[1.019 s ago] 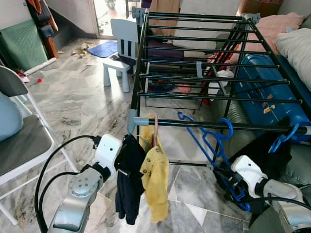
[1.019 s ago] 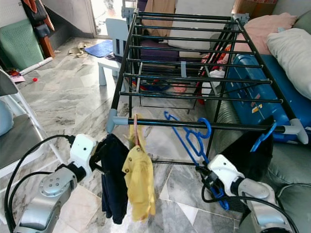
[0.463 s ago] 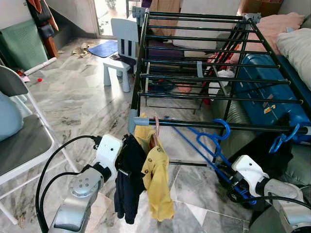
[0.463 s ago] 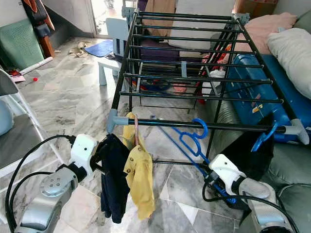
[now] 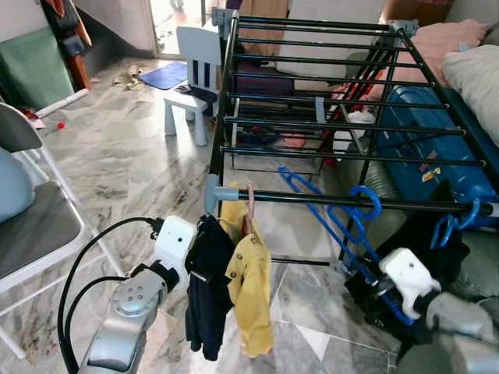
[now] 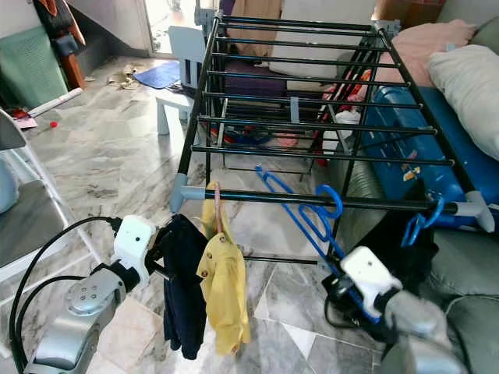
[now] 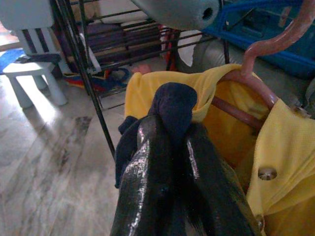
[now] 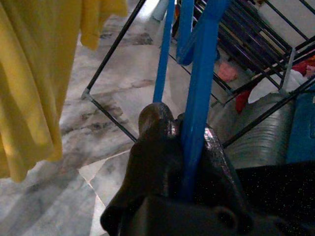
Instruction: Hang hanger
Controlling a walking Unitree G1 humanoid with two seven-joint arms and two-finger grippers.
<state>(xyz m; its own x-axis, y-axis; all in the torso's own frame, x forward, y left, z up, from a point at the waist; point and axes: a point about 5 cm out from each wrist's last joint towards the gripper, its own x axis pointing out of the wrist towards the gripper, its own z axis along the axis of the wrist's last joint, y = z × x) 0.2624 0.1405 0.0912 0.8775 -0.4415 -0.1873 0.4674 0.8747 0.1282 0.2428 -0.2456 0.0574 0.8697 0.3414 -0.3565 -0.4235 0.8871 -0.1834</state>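
A black drying rack (image 5: 327,93) stands over the marble floor (image 5: 125,164), with a small white chair (image 5: 191,70) behind its left corner, a folding chair (image 5: 31,218) at the robot's left, and a blue suitcase (image 5: 437,148) and pale cushions beside the rack on the right. On the rack's near rail (image 5: 351,201) a yellow shirt (image 5: 249,288) hangs from a pink hanger (image 5: 250,204) near the left end, and another blue hanger hook (image 5: 456,222) sits near the right end. The blue hanger (image 5: 343,226) — thin plastic, with a rounded hook — has its hook at the near rail, though whether it is over the bar cannot be told; its body slants from above the rail down to the right gripper (image 8: 184,147), whose black fingers (image 8: 216,162) are clamped on the lower bar. The left gripper (image 7: 170,147) pinches a dark navy garment (image 5: 207,288) just beside the yellow shirt, touching it. Compared with half a second ago, the blue hanger's far tip has swung up above the rail — and the right gripper sits slightly farther right, while the left arm and its garment have stayed put.
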